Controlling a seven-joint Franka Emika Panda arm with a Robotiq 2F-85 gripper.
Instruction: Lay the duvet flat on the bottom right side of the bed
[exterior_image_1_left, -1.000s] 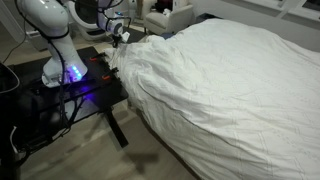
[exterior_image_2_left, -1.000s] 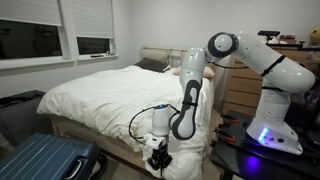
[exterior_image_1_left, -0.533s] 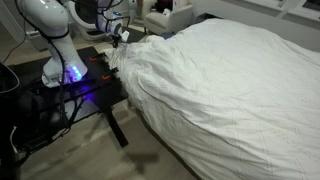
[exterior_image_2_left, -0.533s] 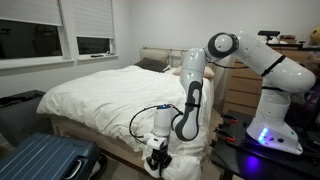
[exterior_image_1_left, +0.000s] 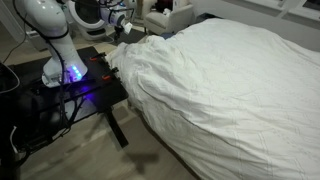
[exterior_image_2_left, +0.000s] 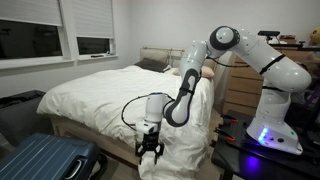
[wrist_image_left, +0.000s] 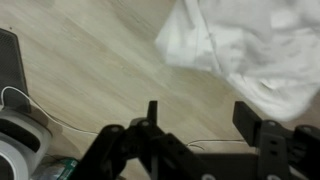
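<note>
The white duvet (exterior_image_1_left: 225, 90) covers the bed (exterior_image_2_left: 150, 53) and drapes over its near corner beside the robot; it lies wrinkled across the top (exterior_image_2_left: 110, 90). In the wrist view a bunched fold of the duvet (wrist_image_left: 240, 45) hangs at upper right, above the wooden floor. My gripper (wrist_image_left: 200, 110) is open, with only floor showing between its black fingers (wrist_image_left: 250, 115). It hangs low at the bed's corner (exterior_image_2_left: 150, 152), just off the draped cloth, and it sits at the duvet's edge (exterior_image_1_left: 118, 27).
A black metal table (exterior_image_1_left: 75, 85) with glowing electronics carries the robot base next to the bed. A blue suitcase (exterior_image_2_left: 45, 160) lies on the floor at the bed's foot. A wooden dresser (exterior_image_2_left: 240, 85) stands behind the arm. A thin cable (wrist_image_left: 215, 143) runs over the floor.
The jaws have opened and let go of the duvet's edge. The gripper has risen a little and shifted away from the draped corner.
</note>
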